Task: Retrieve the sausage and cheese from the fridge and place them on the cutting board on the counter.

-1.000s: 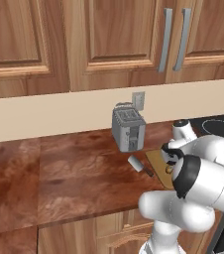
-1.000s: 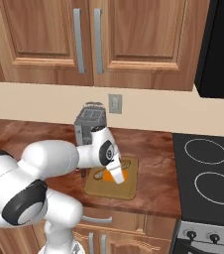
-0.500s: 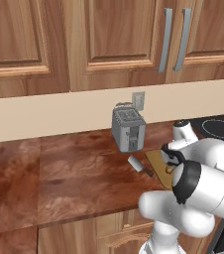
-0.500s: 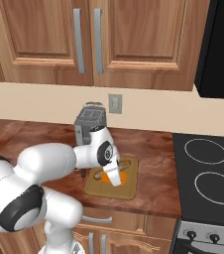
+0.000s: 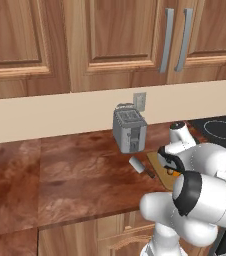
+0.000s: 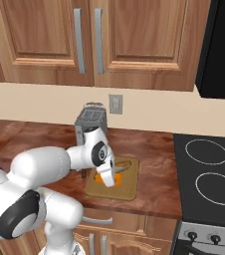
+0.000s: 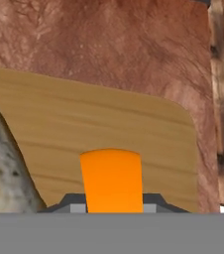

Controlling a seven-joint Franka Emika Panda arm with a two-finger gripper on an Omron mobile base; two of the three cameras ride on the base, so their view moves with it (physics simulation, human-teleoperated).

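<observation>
Right base view: you see the white arm bent low over the cutting board point(image 6: 127, 185), which lies on the reddish-brown counter point(image 6: 154, 149) just in front of the toaster point(image 6: 90, 119). The gripper point(image 6: 108, 175) hangs right over the board with the orange cheese point(image 6: 106, 178) at its tips. Compared with a second ago, the wrist has sunk a little closer to the board and the cheese sits lower, at or nearly on the wood. That suggests the cheese is about to be set down, so this half of the task looks almost done.

In the hand view the cheese point(image 7: 111, 179) stands between the two dark fingertips, with the board point(image 7: 148, 134) behind it and the counter point(image 7: 109, 44) beyond the board's far edge. The fingers seem closed on the wedge, though their lower parts are cut off.

A thin curved shape lies on the board just past the gripper, away from the toaster; it may be the sausage, but it is too small to tell. A mottled grey mass at the left of the hand view is also hard to identify. In the left base view the arm hides most of the board, and a knife with a dark handle point(image 5: 140, 166) lies just in front of the toaster.
</observation>
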